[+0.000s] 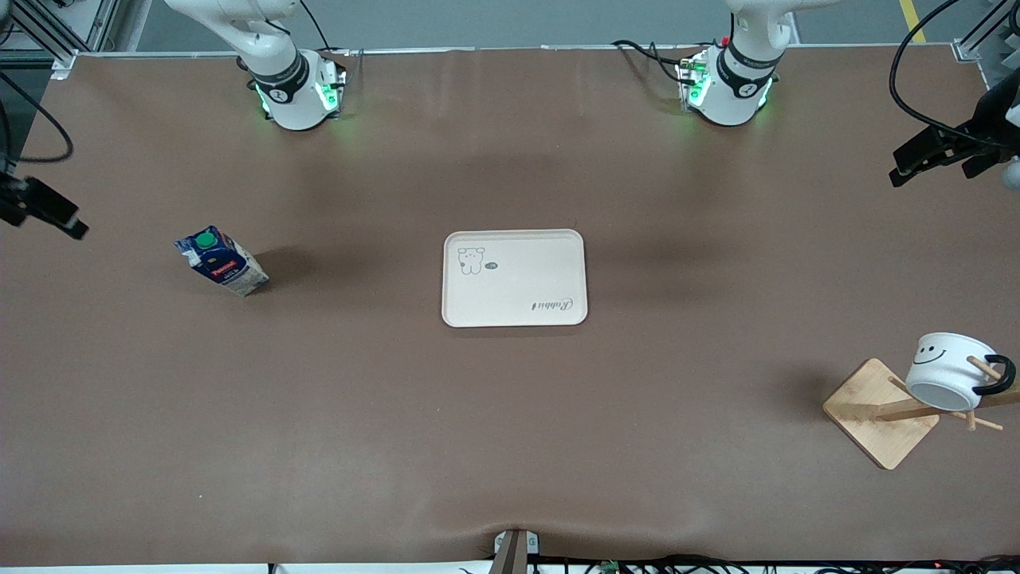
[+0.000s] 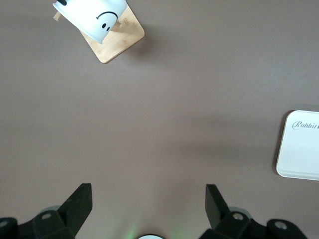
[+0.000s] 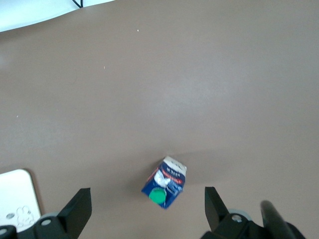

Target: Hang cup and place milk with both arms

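Hanging already: cup (image 1: 948, 371) sits by its black handle on the wooden rack (image 1: 876, 412), toward the left arm's end.
Milk (image 1: 221, 261): upright on the table toward the right arm's end, well apart from the tray (image 1: 515, 278); probably light, crushable, so grip the flat sides below the cap.
Left gripper (image 2: 148, 201): jaws wide, empty, waiting.
Right gripper (image 3: 148, 201): jaws wide, empty, above the milk.
Obstacles: none between milk and tray.

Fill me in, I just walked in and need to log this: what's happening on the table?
Nothing is held right now. The cup already hangs on the wooden rack at the left arm's end of the table. The milk stands on the table at the right arm's end, not on the tray in the middle. The left gripper and the right gripper are both open and empty, up in the air.
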`<state>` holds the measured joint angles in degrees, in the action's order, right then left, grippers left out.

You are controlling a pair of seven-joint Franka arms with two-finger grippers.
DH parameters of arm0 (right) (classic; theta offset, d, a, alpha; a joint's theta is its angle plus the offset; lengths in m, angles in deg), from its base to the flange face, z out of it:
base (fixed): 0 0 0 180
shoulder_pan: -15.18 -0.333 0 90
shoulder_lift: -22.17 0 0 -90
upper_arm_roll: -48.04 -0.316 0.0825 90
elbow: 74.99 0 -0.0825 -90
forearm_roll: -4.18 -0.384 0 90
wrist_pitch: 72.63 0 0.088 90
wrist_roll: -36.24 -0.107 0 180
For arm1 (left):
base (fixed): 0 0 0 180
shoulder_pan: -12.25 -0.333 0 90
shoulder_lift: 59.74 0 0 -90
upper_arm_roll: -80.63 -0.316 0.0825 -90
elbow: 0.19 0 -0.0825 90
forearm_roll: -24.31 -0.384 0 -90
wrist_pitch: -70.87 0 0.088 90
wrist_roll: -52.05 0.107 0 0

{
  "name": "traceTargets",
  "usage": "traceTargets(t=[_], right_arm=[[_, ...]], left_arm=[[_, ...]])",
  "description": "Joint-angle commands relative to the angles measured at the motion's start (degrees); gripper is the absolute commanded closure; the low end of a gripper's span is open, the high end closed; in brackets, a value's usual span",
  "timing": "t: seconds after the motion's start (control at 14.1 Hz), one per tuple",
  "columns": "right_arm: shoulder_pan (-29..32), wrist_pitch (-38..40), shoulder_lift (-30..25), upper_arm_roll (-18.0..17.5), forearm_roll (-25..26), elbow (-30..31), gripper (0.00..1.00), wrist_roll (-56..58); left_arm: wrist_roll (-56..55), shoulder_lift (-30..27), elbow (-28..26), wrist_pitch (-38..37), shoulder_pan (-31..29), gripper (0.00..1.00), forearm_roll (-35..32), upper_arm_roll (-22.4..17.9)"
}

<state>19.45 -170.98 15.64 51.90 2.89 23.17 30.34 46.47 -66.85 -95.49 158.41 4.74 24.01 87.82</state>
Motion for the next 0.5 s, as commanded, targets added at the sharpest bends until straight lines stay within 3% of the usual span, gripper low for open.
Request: traceTargets(t=[0.0, 0.14, 0.42], right_arm=[[-0.1, 2.8, -0.4, -0.8, -0.2, -1.0, 0.0, 1.0], [-0.1, 4.2, -1.7, -1.5, -0.1, -1.2, 0.0, 0.9], [-0.6, 5.7, 0.5, -1.7, 2.3, -7.5, 0.0, 0.8]], left_arm=[[0.9, -0.7, 0.5, -0.4, 0.0, 0.0, 0.8, 0.1], [0.7, -0.6, 0.6, -0.4, 0.0, 0.0, 0.7, 0.5], [0.6, -0.4, 2.0, -0.4, 0.0, 0.0, 0.7, 1.3]])
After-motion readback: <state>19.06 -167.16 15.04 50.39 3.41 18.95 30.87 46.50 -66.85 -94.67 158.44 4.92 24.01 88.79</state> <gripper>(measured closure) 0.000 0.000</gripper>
